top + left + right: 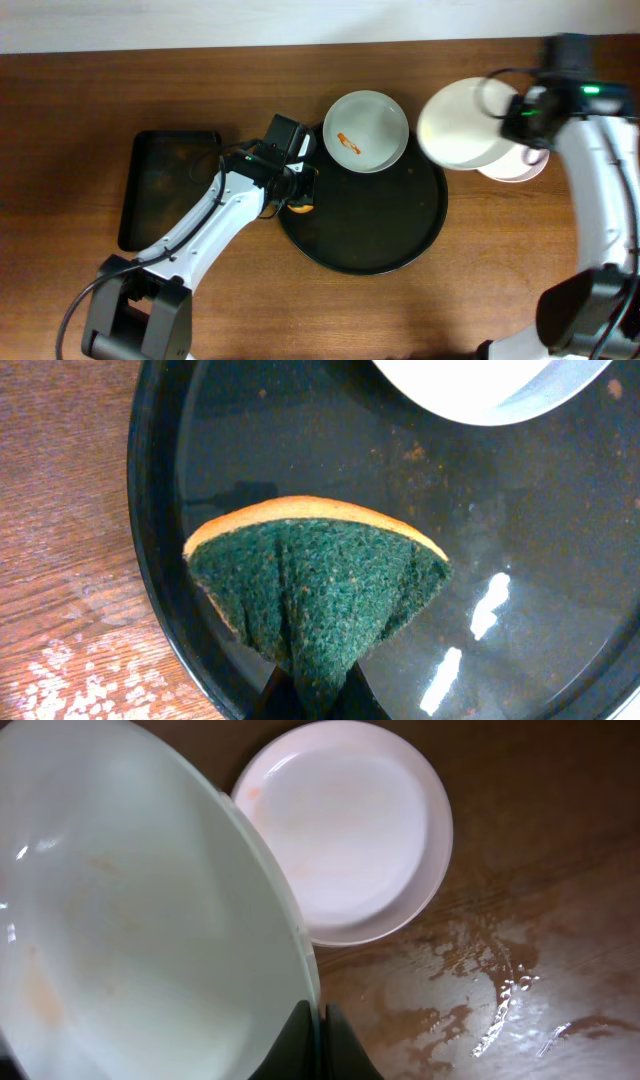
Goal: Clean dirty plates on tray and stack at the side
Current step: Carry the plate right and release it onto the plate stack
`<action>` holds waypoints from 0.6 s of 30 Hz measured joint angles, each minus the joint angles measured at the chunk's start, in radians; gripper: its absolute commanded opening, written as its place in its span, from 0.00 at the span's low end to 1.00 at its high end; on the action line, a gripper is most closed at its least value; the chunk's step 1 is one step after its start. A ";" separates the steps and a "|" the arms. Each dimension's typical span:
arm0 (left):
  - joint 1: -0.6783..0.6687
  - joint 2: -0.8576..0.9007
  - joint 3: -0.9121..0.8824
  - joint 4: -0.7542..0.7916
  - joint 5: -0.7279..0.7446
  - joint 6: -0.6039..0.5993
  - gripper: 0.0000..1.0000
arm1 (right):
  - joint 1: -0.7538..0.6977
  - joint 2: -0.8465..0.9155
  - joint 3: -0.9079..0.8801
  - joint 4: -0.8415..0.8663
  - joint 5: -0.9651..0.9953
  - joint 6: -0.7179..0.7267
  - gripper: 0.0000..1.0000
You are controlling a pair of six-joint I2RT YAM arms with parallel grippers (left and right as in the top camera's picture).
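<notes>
Both clench: left end effector (305, 698) on the sponge (320, 590), right end effector (318, 1042) on the rim of a plate (130, 920).

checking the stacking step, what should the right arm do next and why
Probably centre the held plate over the plate on the table and lower it on. The right gripper pinches its rim; it looks mostly wiped and hangs offset from that plate.

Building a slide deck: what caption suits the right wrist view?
Right claw grips a white plate by its rim above a second plate on the wet table.
</notes>
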 measured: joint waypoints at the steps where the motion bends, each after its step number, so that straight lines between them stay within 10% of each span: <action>1: 0.000 0.000 0.000 0.000 0.000 0.000 0.00 | -0.093 0.028 0.000 0.020 -0.074 -0.006 0.04; 18: 0.000 0.000 0.000 0.000 0.000 0.000 0.00 | -0.323 0.397 0.002 0.220 -0.260 -0.074 0.06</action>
